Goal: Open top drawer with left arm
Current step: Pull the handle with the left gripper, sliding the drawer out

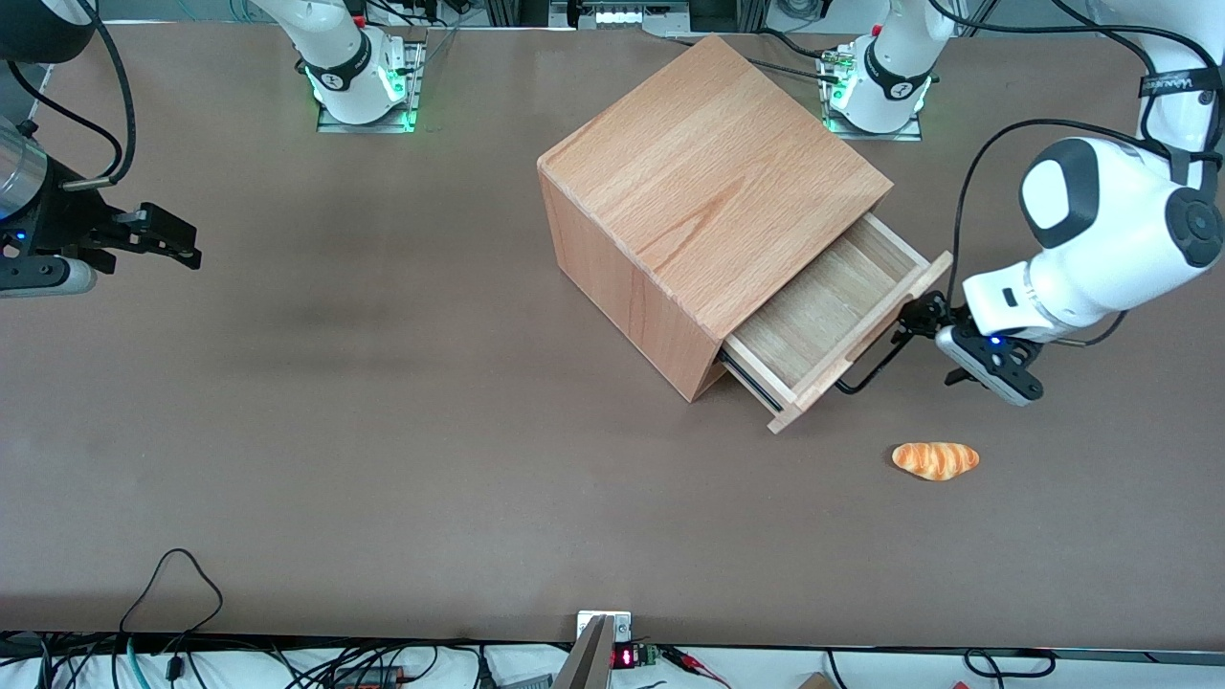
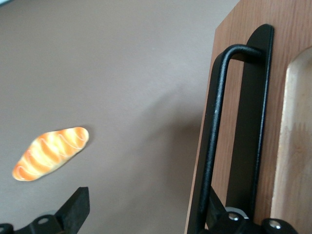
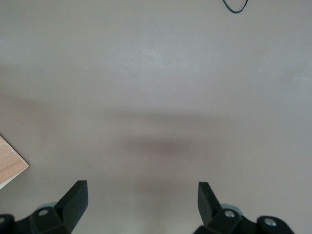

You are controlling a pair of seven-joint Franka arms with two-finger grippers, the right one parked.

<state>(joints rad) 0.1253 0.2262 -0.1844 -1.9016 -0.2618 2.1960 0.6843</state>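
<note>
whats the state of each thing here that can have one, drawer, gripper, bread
top drawer: pulled partly out of the cabinet, inside looks bare.
handle: on the drawer front, one gripper finger hooked inside it.
gripper: open, at the handle.
bread roll: lying flat on the table, untouched.

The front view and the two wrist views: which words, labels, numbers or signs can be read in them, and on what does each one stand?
None can be read for certain.
Black band on the left arm: white lettering, too small to read.
Red digits on a small display at the table edge nearest the camera: too blurred to read.
Top drawer, its cabinet and the bread roll: no text.
The gripper at the drawer handle: no text.
</note>
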